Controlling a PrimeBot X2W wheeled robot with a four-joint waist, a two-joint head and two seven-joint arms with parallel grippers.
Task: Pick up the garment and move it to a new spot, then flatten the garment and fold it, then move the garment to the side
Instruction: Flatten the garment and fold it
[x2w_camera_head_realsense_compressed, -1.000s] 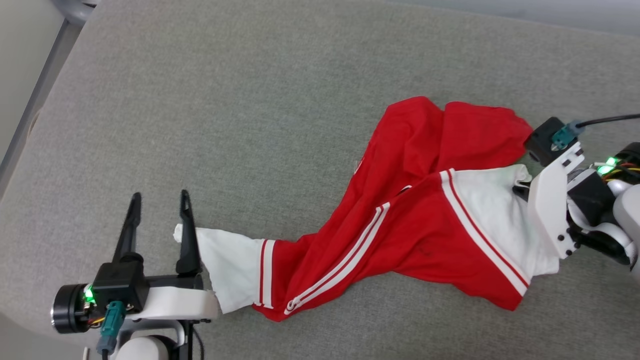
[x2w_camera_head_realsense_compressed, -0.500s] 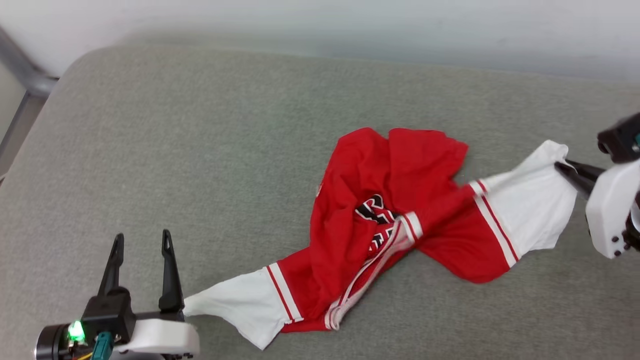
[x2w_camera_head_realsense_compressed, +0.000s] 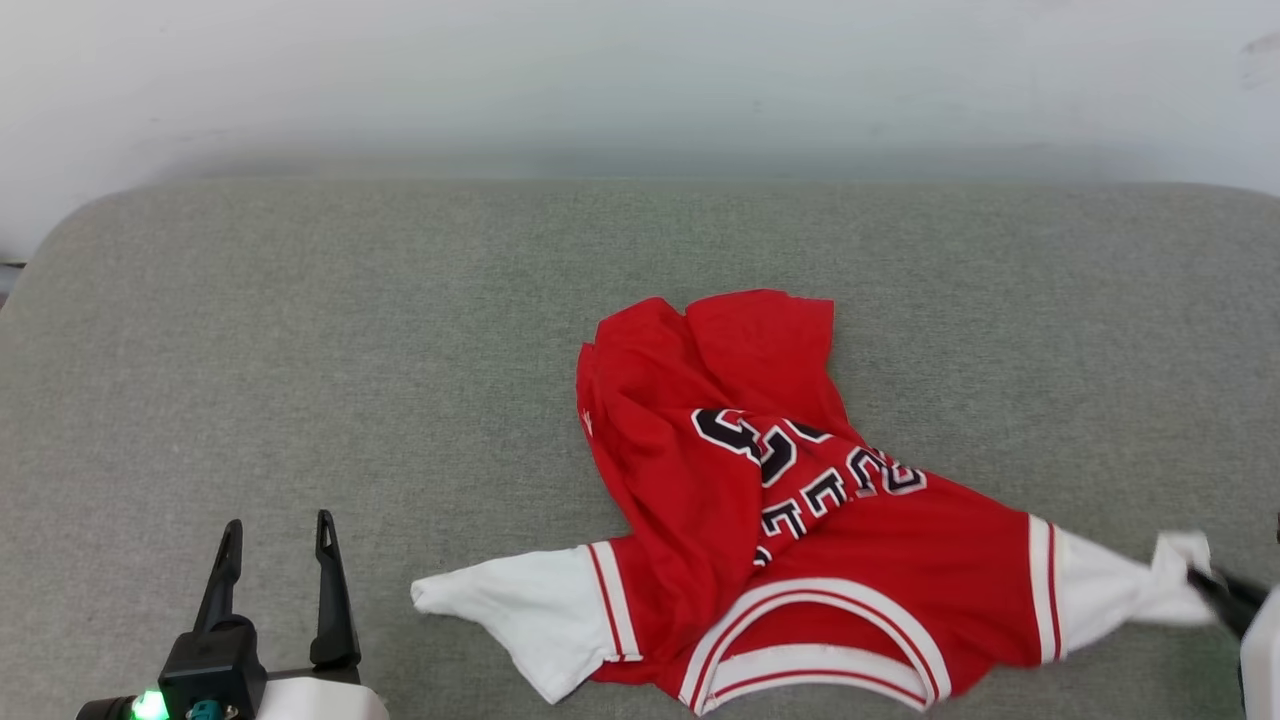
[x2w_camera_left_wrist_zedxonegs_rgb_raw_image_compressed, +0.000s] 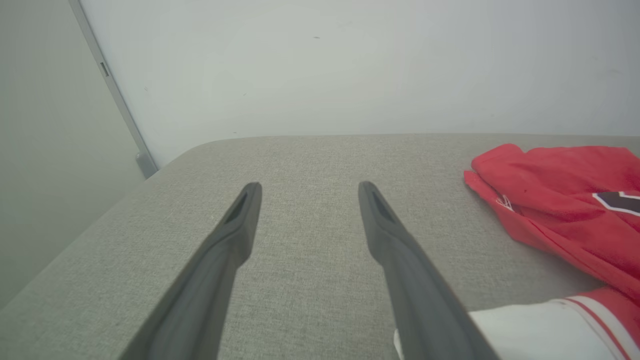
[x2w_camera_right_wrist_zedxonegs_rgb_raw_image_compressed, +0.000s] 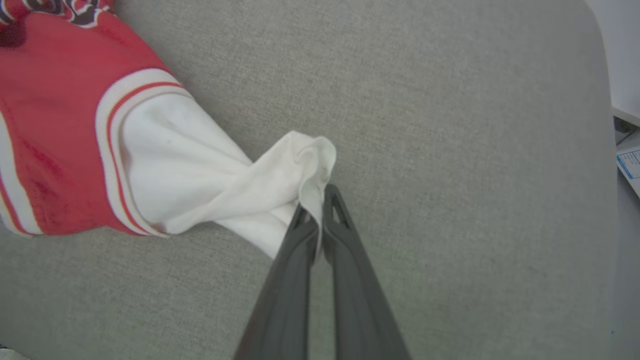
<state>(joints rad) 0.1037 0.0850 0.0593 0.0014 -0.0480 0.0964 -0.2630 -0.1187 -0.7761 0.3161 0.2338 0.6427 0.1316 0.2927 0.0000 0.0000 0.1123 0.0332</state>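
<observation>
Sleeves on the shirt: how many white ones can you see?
2. The loose sleeve lies on the cushion near the open left gripper. The pinched sleeve is in the shut right gripper.

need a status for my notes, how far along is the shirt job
Done: nothing visibly finished; the red jersey T-shirt with white sleeves lies bunched on the grey fabric cushion. In hand: the right fingers are shut on one white sleeve's tip; the left fingers stand open, empty. Left: flattening, folding, moving it aside.
</observation>
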